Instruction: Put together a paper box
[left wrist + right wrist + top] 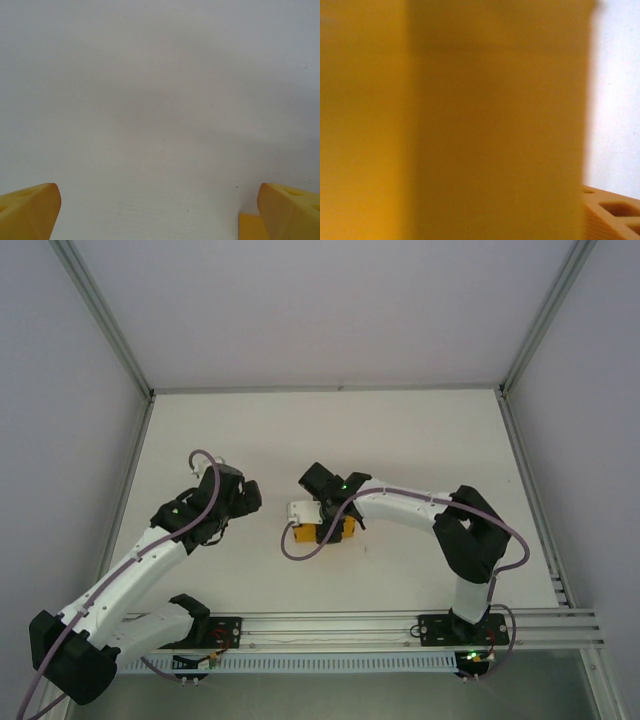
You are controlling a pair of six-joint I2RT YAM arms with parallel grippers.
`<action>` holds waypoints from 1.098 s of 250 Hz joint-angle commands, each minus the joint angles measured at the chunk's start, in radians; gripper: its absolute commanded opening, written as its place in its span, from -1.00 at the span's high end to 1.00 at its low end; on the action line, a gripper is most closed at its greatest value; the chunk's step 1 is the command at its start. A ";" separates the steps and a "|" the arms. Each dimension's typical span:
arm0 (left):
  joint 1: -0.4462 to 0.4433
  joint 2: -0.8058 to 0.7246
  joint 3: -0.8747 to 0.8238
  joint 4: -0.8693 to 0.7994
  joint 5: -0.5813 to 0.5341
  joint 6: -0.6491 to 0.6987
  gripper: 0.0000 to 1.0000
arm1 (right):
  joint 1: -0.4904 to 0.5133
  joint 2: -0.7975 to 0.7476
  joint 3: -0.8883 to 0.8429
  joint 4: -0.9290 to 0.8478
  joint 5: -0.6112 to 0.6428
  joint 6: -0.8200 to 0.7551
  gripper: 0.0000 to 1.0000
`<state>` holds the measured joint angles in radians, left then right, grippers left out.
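Overhead view: paper box [335,531] at frame centre on the white table [420,440], right gripper [318,502] set over its middle, closure not discernible; left gripper [246,496] to the left of the box, apart from it. Left wrist view: yellow fingertips [30,210] at the two lower corners, spread wide, white table between. Right wrist view: blurred orange-yellow card of the box [460,120] close against the lens, table strip at the right edge, one finger [612,210] at lower right beside the card.
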<state>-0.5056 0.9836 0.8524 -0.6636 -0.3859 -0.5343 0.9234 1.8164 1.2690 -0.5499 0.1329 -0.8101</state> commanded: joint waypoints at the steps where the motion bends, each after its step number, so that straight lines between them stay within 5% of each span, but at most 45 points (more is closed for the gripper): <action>1: 0.012 -0.024 -0.014 -0.028 -0.035 -0.006 -1.00 | 0.006 -0.019 -0.029 0.065 0.075 0.034 -0.36; 70: 0.013 -0.060 -0.023 -0.045 -0.072 -0.013 -1.00 | 0.008 -0.036 -0.114 0.206 0.359 0.048 0.03; 127: 0.014 -0.057 -0.034 -0.030 -0.083 -0.024 -1.00 | 0.008 -0.021 -0.186 0.338 0.479 0.013 -0.12; 161: 0.013 -0.055 -0.033 -0.027 -0.087 -0.022 -1.00 | 0.014 -0.053 -0.197 0.226 0.424 0.078 -0.36; 200: 0.014 -0.061 -0.028 -0.007 -0.094 -0.013 -1.00 | 0.022 -0.126 -0.211 0.061 0.260 0.167 -1.00; 245: 0.022 -0.057 -0.031 0.051 -0.091 0.005 -1.00 | 0.021 -0.219 -0.214 -0.164 -0.062 0.216 -1.00; 275: 0.071 -0.048 -0.049 0.135 -0.038 0.056 -1.00 | 0.008 -0.305 -0.265 -0.088 -0.072 0.234 -1.00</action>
<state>-0.4835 0.9356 0.8257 -0.6243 -0.4511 -0.5323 0.9375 1.5936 1.0519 -0.6052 0.1921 -0.6273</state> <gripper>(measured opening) 0.998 0.998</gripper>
